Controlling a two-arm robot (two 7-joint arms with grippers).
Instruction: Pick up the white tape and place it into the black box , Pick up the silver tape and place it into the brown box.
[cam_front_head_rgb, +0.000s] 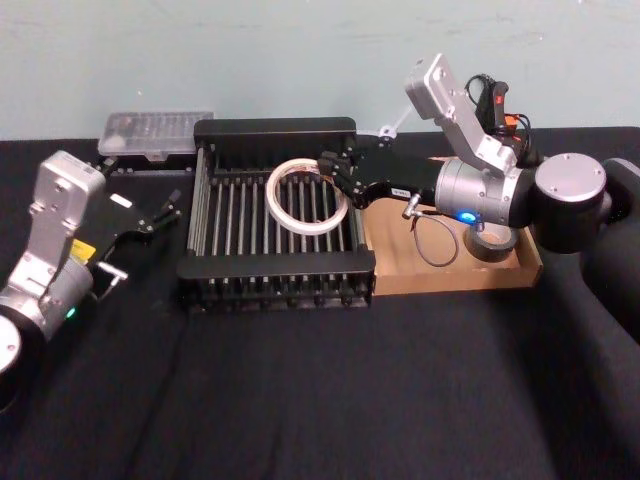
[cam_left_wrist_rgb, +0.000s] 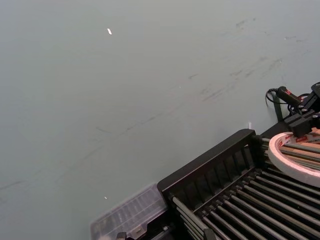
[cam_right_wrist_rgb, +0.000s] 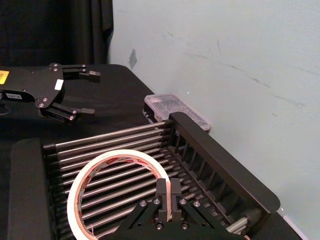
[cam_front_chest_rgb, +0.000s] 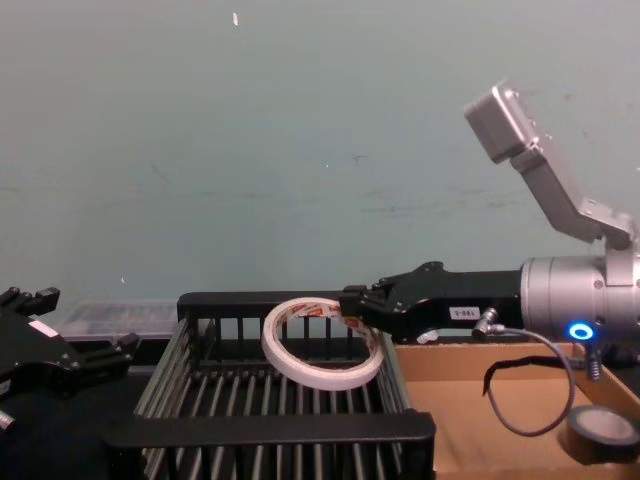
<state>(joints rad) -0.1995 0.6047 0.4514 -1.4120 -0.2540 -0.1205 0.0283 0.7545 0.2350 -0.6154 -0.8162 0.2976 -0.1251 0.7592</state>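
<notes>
My right gripper (cam_front_head_rgb: 338, 183) (cam_right_wrist_rgb: 167, 190) (cam_front_chest_rgb: 350, 303) is shut on the rim of the white tape (cam_front_head_rgb: 272, 195) (cam_right_wrist_rgb: 120, 155) (cam_front_chest_rgb: 318, 377) (cam_left_wrist_rgb: 290, 157). It holds the ring tilted, just above the slatted floor inside the black box (cam_front_head_rgb: 275, 128) (cam_right_wrist_rgb: 225, 165) (cam_front_chest_rgb: 270, 430) (cam_left_wrist_rgb: 210, 170). The silver tape (cam_front_head_rgb: 490, 242) (cam_front_chest_rgb: 600, 432) lies in the brown box (cam_front_head_rgb: 430, 275) (cam_front_chest_rgb: 470, 410), to the right of the crate and under my right forearm. My left gripper (cam_front_head_rgb: 168, 210) (cam_right_wrist_rgb: 92, 93) rests open over the table to the crate's left, holding nothing.
A clear plastic container (cam_front_head_rgb: 155, 130) (cam_left_wrist_rgb: 130, 215) (cam_right_wrist_rgb: 175, 107) stands against the wall behind the crate's left corner. A thin cable loop (cam_front_head_rgb: 430, 240) hangs from my right arm over the brown box. Black cloth covers the table, with free room in front.
</notes>
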